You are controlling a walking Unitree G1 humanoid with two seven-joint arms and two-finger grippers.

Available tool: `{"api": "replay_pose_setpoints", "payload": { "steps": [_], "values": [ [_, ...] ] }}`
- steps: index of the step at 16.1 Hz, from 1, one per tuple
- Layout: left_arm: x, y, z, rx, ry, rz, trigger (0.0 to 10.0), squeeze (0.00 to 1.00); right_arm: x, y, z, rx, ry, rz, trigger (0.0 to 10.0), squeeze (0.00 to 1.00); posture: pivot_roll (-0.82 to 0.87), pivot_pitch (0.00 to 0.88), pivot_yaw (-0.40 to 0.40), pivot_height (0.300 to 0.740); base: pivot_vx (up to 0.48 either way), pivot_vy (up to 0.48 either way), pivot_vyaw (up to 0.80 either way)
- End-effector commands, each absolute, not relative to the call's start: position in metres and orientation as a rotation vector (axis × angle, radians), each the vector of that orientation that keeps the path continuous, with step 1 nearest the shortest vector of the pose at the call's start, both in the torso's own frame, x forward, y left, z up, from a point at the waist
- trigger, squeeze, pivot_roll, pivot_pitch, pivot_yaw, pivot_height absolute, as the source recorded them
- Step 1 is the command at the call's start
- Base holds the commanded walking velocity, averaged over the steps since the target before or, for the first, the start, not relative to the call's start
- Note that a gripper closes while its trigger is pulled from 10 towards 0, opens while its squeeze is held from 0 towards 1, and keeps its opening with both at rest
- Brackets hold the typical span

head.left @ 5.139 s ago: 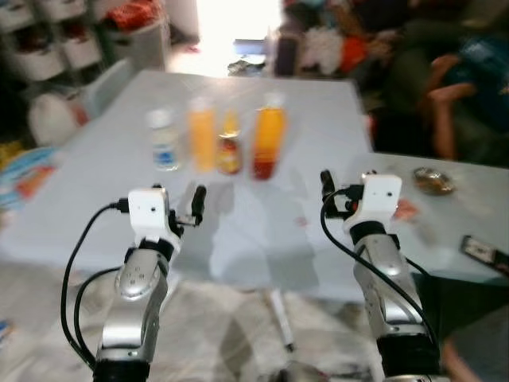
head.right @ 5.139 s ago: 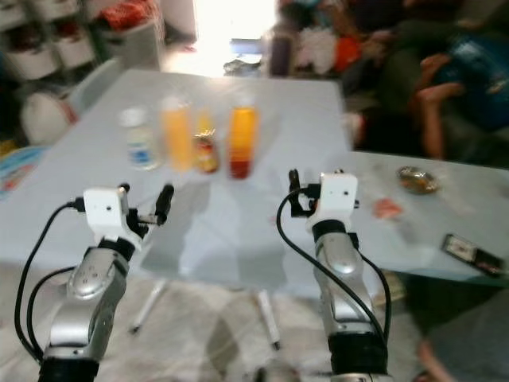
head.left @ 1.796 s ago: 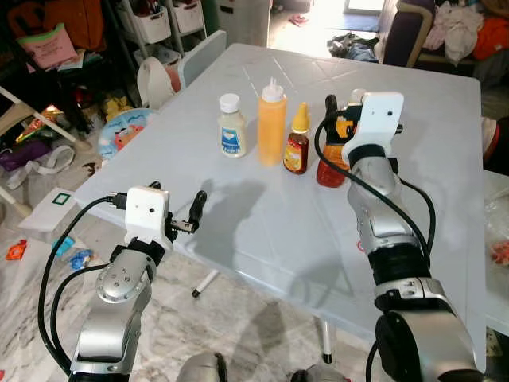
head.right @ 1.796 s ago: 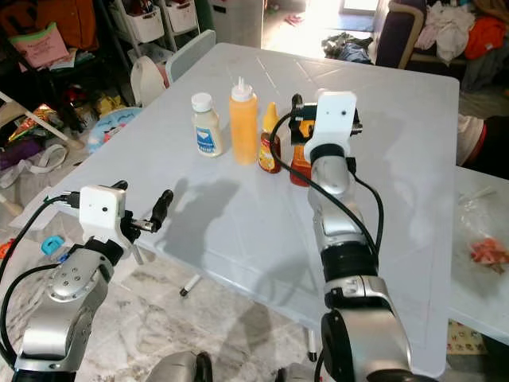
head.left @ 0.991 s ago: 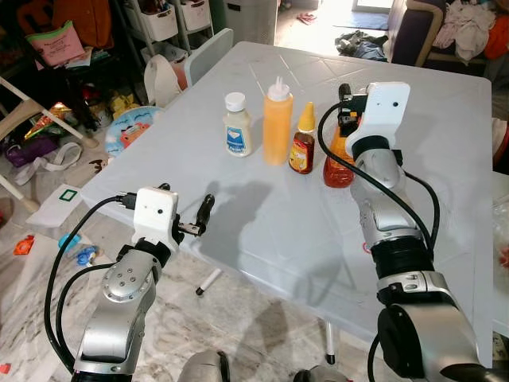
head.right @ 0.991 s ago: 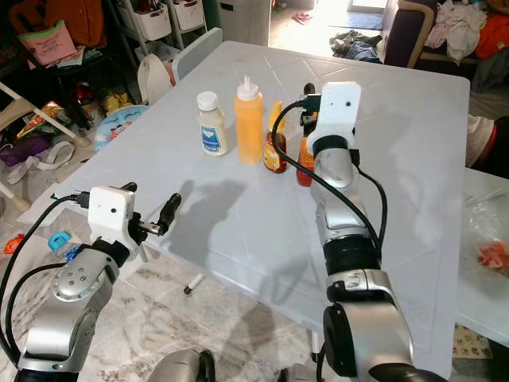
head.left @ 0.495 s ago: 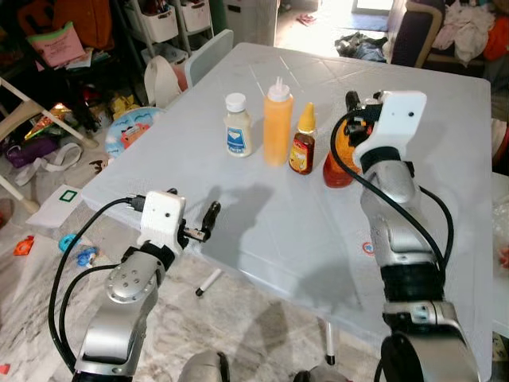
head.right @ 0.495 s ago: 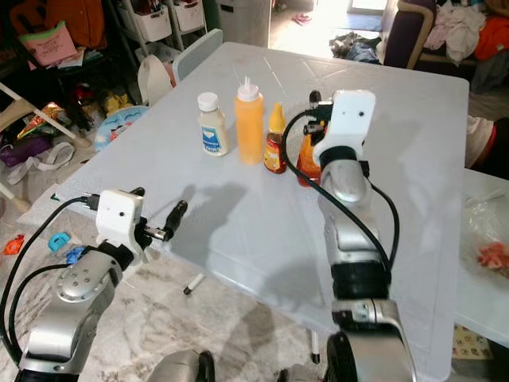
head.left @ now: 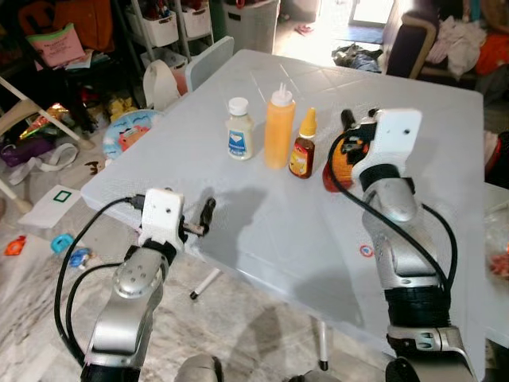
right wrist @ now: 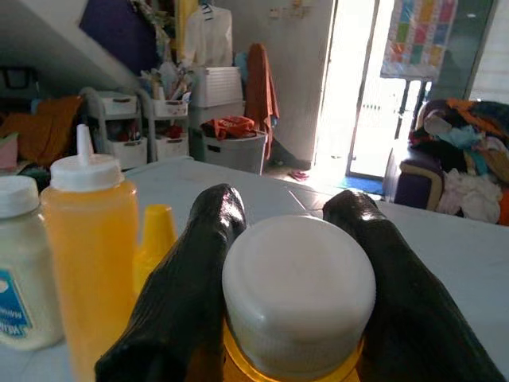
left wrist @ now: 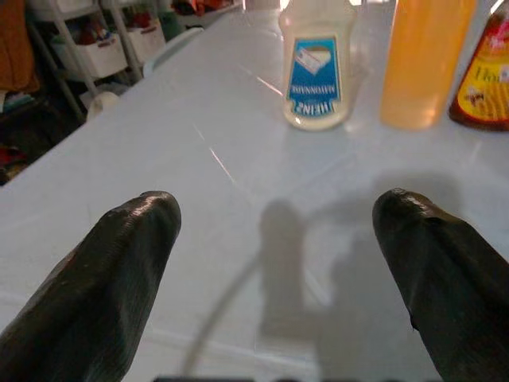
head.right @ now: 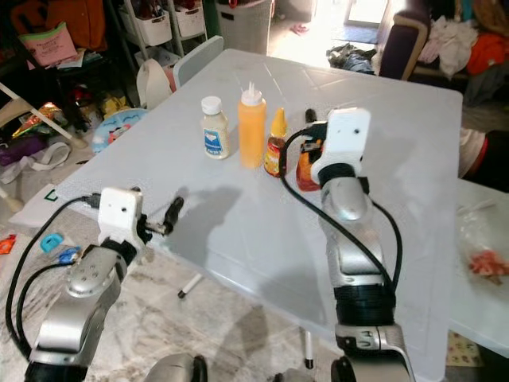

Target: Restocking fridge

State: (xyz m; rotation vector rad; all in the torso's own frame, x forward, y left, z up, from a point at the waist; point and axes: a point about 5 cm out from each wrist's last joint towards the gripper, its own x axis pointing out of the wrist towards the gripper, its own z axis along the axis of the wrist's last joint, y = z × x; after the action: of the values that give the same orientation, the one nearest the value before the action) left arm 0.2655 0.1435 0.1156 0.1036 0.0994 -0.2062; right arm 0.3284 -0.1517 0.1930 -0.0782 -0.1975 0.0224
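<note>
Four bottles stand in a row on the white table (head.left: 262, 223): a mayonnaise jar (head.left: 238, 129), a tall yellow squeeze bottle (head.left: 279, 131), a small brown sauce bottle (head.left: 302, 147) and an orange bottle (head.left: 337, 165) with a white cap (right wrist: 298, 290). My right gripper (right wrist: 290, 205) is at the orange bottle's top, its two black fingers pressed against either side of the cap. My left gripper (head.left: 203, 218) hovers low at the table's near left edge, open and holding nothing, with the mayonnaise jar (left wrist: 318, 68) well ahead of it.
A white chair (head.left: 171, 76) stands at the table's far left side. Shelves with bins and floor clutter lie to the left. A second table (head.left: 497, 231) adjoins on the right, and a sofa with clothes sits behind.
My right arm has reached out from in front of me to the orange bottle, and its fingers have settled around the cap. The left arm stayed near the table edge. The camera shifted.
</note>
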Motion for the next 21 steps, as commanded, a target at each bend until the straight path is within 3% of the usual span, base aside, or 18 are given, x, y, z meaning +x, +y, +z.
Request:
{"api": "replay_pose_setpoints", "payload": {
  "steps": [1, 2, 3, 11, 21],
  "values": [
    [0.270, 0.149, 0.115, 0.098, 0.097, -0.160, 10.0, 0.00, 0.324, -0.147, 0.188, -0.098, -0.184, 0.050, 2.9, 0.00, 0.04, 0.000, -0.001, 0.740, 0.000, 0.000, 0.00],
    [0.273, 0.148, 0.115, 0.074, 0.096, -0.129, 10.0, 0.00, 0.321, -0.144, 0.191, -0.145, -0.221, 0.067, 8.4, 0.00, 0.03, 0.000, -0.006, 0.740, 0.000, 0.000, 0.00],
    [0.273, 0.147, 0.115, 0.068, 0.094, -0.126, 10.0, 0.00, 0.320, -0.144, 0.192, -0.160, -0.230, 0.068, 10.0, 0.00, 0.03, 0.000, -0.009, 0.740, 0.000, 0.000, 0.00],
    [0.282, 0.139, 0.113, 0.037, 0.079, -0.073, 10.0, 0.00, 0.321, -0.144, 0.196, -0.176, -0.256, 0.087, 10.0, 0.00, 0.01, 0.000, -0.038, 0.740, 0.000, 0.000, 0.00],
    [0.283, 0.139, 0.111, 0.043, 0.075, -0.073, 10.0, 0.00, 0.322, -0.142, 0.191, -0.139, -0.226, 0.094, 10.0, 0.00, 0.00, 0.000, -0.040, 0.740, -0.279, 0.000, 0.00]
  ]
}}
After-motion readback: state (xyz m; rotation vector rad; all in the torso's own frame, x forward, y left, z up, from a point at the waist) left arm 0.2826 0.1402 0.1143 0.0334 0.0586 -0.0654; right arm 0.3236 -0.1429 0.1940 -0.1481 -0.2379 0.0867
